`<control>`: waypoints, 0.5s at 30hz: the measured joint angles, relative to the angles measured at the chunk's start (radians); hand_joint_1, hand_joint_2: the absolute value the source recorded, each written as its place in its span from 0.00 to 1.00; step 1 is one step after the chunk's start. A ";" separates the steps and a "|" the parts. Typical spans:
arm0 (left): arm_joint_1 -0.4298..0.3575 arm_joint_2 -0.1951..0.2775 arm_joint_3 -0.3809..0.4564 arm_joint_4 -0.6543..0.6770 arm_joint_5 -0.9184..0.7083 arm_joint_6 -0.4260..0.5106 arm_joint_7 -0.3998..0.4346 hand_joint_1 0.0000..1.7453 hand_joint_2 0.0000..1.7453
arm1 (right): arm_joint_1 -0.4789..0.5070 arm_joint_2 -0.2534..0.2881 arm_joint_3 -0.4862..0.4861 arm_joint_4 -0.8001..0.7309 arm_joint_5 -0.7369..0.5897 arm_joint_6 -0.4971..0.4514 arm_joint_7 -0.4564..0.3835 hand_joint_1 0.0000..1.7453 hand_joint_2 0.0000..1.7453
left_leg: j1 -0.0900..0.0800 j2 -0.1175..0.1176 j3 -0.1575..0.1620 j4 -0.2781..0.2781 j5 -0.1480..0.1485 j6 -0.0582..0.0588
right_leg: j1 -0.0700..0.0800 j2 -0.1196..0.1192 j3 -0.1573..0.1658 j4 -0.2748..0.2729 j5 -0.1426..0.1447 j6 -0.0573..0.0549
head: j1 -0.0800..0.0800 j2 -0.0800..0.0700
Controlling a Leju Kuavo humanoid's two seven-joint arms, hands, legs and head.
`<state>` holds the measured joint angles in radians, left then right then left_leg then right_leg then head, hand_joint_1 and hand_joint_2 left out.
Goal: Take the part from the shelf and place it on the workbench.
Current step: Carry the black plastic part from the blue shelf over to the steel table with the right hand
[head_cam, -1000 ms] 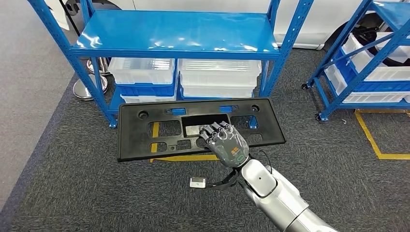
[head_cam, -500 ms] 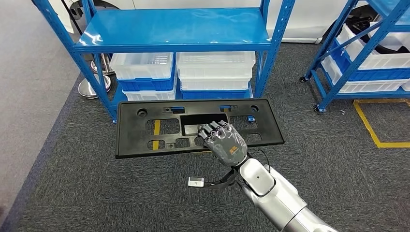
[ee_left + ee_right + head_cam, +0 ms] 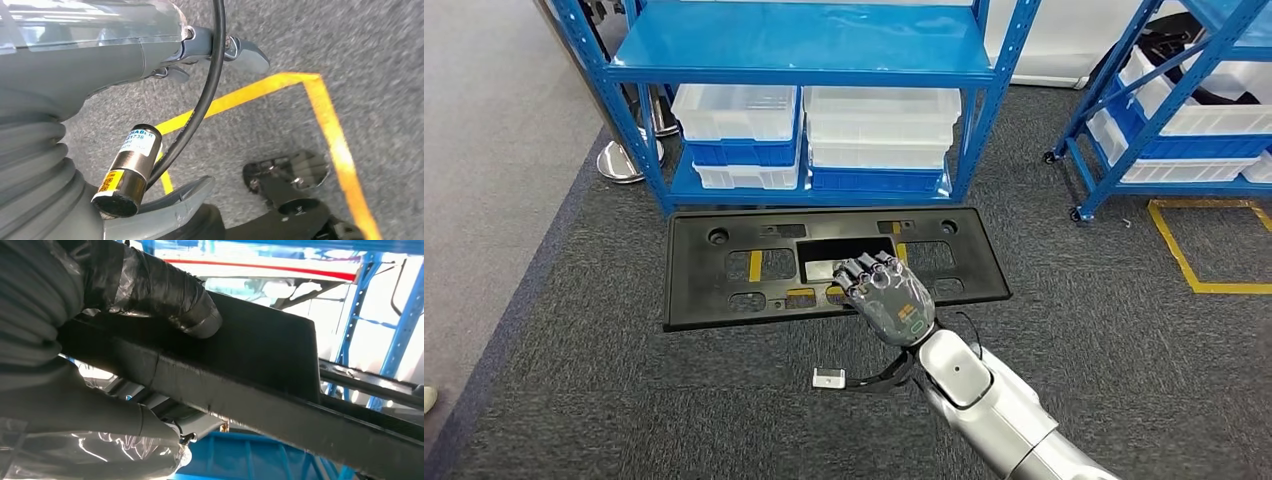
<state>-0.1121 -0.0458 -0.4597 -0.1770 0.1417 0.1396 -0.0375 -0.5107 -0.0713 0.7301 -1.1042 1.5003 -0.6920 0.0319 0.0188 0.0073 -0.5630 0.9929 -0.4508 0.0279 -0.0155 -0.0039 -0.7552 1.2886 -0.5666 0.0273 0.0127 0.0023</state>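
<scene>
The right hand (image 3: 889, 298) holds a big flat black part (image 3: 724, 265) out in front of the robot, above the dark grey carpet floor (image 3: 624, 400). The part is long and has many holes cut in it. It lies almost flat, a little tilted. The fingers (image 3: 869, 268) curl over its near edge, close to the big hole in the middle, and in the right wrist view the thumb (image 3: 165, 297) presses on one face of the part (image 3: 260, 345) while the other fingers sit under it. So the fingers are holding the part tight.

At 12 o'clock from the part stands a blue shelf (image 3: 804, 45). White bins (image 3: 734, 110) and blue bins (image 3: 874, 180) are stacked on its low level. At 2 o'clock there is another blue shelf (image 3: 1124, 120) with more white bins. A yellow line (image 3: 1184, 260) on the floor is at 3 o'clock.

The left hand (image 3: 100, 60) hangs down over the carpet, near a yellow line (image 3: 330, 130). Its fingers are wide open
</scene>
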 joint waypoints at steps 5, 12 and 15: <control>0.000 0.000 0.000 0.000 -0.004 0.003 -0.004 0.00 1.00 | 0.003 0.000 0.000 0.003 0.000 0.000 0.003 1.00 1.00 | -0.002 0.001 -0.071 0.014 0.043 -0.015 | 0.002 0.000 0.180 -0.149 0.072 -0.010 | 0.000 0.000; 0.002 -0.001 0.000 0.000 -0.006 0.006 -0.007 0.00 1.00 | 0.006 0.001 0.000 0.003 0.000 0.000 0.011 1.00 1.00 | 0.000 0.000 -0.119 0.087 0.008 -0.055 | 0.004 -0.003 0.245 -0.297 0.060 -0.053 | -0.001 0.000; 0.004 -0.002 0.000 0.000 -0.006 0.004 -0.008 0.00 1.00 | 0.010 0.001 0.000 0.004 0.000 0.000 0.013 1.00 1.00 | 0.001 -0.001 -0.182 0.276 -0.096 -0.063 | 0.010 -0.005 0.220 -0.292 0.077 -0.061 | -0.001 0.000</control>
<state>-0.1084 -0.0473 -0.4600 -0.1774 0.1354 0.1434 -0.0457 -0.5007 -0.0702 0.7301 -1.1005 1.5007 -0.6920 0.0450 0.0194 0.0064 -0.7455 1.2686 -0.5466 -0.0348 -0.0050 -0.0087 -0.5348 0.9963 -0.4899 -0.0339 0.0112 0.0023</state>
